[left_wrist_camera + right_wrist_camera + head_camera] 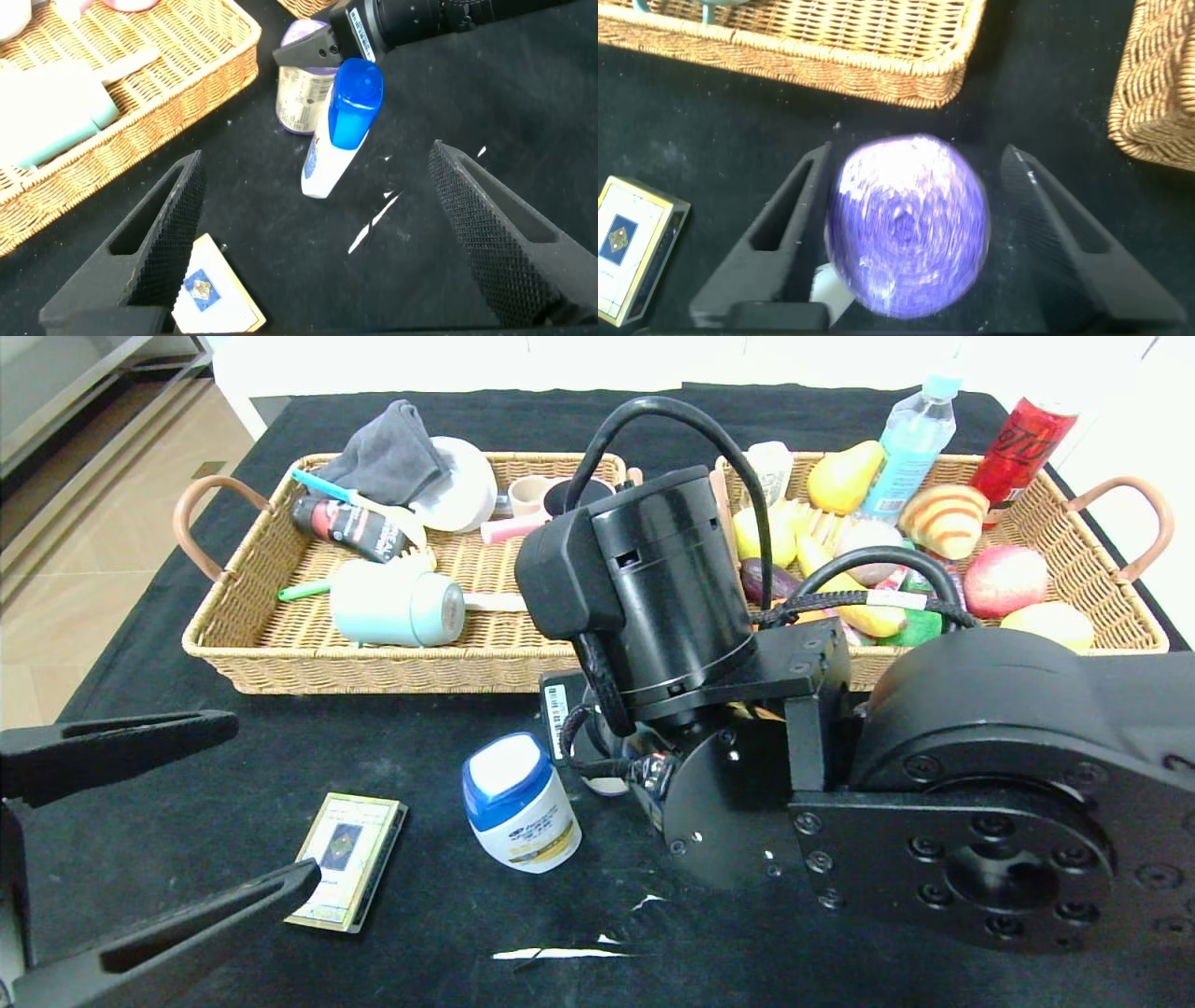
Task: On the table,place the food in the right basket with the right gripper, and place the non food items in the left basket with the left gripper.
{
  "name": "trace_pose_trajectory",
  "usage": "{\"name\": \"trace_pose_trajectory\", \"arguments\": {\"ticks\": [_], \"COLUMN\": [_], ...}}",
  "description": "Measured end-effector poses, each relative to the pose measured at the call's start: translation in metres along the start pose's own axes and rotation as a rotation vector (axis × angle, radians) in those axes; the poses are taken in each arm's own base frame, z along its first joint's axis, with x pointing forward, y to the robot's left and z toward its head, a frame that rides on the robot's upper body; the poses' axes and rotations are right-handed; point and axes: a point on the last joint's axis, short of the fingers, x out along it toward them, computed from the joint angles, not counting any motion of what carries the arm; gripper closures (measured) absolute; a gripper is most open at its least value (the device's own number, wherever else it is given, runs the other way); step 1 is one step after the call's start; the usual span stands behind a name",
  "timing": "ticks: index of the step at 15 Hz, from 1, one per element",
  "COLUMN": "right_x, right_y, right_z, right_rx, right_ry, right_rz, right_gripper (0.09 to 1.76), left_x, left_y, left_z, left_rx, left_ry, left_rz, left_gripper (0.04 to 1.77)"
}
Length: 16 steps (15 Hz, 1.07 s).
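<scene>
The small round can with the shiny purple lid [908, 222] stands upright on the black worktop [233, 775], just in front of the gap between the two woven baskets. Its side is pale with print, and its lid looks like crinkled foil.

The right gripper [915, 233] is right over the can. One finger [785, 224] is close against one side of the lid and the other finger stands a little away from the other side. The jaws are spread around the can and do not squeeze it.

The white bottle with the blue cap [519, 801] stands just beside the can, on its left. A flat gold-edged card box [347, 847] lies further left of the bottle.

The left gripper [177, 812] hangs low near the card box with its jaws spread wide and nothing in them.

The left wicker basket [280, 663] lies behind the bottle. The right wicker basket [1055, 532] lies behind the can, full of toy fruit.
</scene>
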Motion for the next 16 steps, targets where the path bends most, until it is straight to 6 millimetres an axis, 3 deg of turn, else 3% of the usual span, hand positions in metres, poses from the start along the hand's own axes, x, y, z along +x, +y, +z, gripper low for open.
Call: {"name": "trace_pose_trajectory", "arguments": {"ticks": [9, 12, 16], "right_x": [-0.022, -0.039, -0.071], "right_y": [-0.009, -0.022, -0.055], "right_z": [0.018, 0.027, 0.029], "right_rx": [0.029, 0.040, 0.016], "right_ry": [-0.040, -0.055, -0.034], "right_rz": [0.011, 0.014, 0.096], "right_gripper": [0.26, 0.22, 0.19], "left_x": [0.001, 0.001, 0.008], "left_y": [0.000, 0.000, 0.004], "left_z": [-0.001, -0.002, -0.001], "left_rx": [0.000, -0.001, -0.013], "left_ry": [0.008, 0.010, 0.036], "left_rz": [-0.002, -0.002, 0.042], "left_gripper": [0.09, 0.09, 0.09]}}
